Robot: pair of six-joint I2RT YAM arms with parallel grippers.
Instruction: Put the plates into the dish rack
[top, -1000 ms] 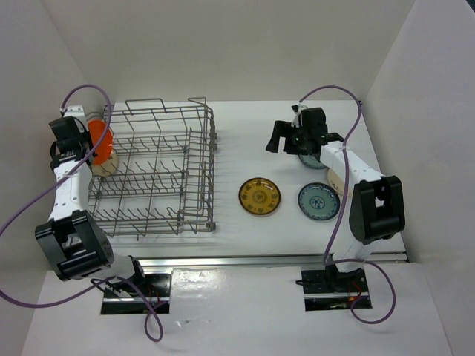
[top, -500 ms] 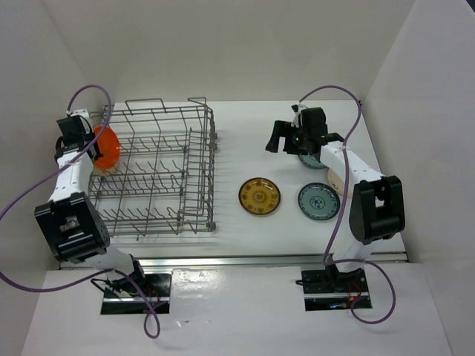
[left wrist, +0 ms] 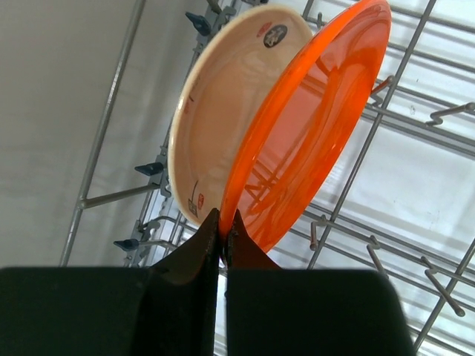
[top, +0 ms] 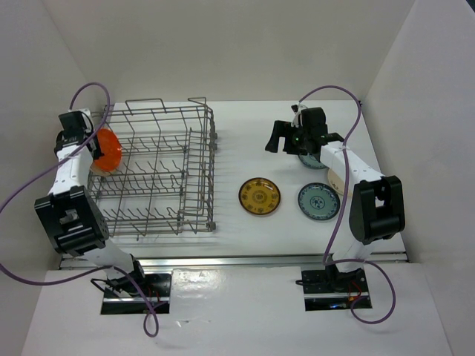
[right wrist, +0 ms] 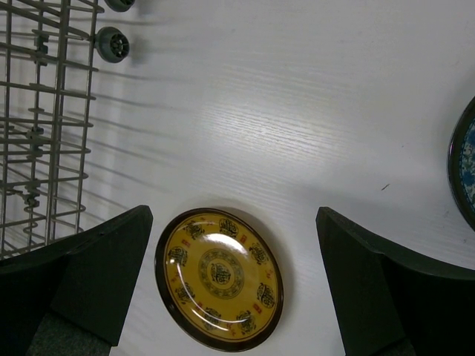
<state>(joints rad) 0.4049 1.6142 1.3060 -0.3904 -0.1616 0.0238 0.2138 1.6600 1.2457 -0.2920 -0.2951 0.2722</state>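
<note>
My left gripper (top: pixel 80 139) is shut on the rim of the bright orange plate (top: pixel 108 148), holding it on edge at the left end of the grey wire dish rack (top: pixel 159 174). In the left wrist view the orange plate (left wrist: pixel 312 126) stands right beside the upright cream plate (left wrist: pixel 223 111), with my left gripper (left wrist: pixel 224 222) pinching its lower rim. My right gripper (top: pixel 285 138) is open and empty, hovering above the table. The brown and yellow plate (right wrist: pixel 219 278) lies flat below it, between the fingers in the right wrist view. One teal plate (top: pixel 319 201) lies flat; another (top: pixel 312 160) is partly hidden under the right arm.
The rack's tall right side (top: pixel 209 170) stands between the loose plates and the tines. Rack wheels (right wrist: pixel 113 43) and wire wall (right wrist: pixel 44 126) show at the left of the right wrist view. White walls enclose the table on three sides.
My left arm has swung, carrying the orange plate a little right into the rack's left end beside the cream plate. The right arm and loose plates have not moved.
</note>
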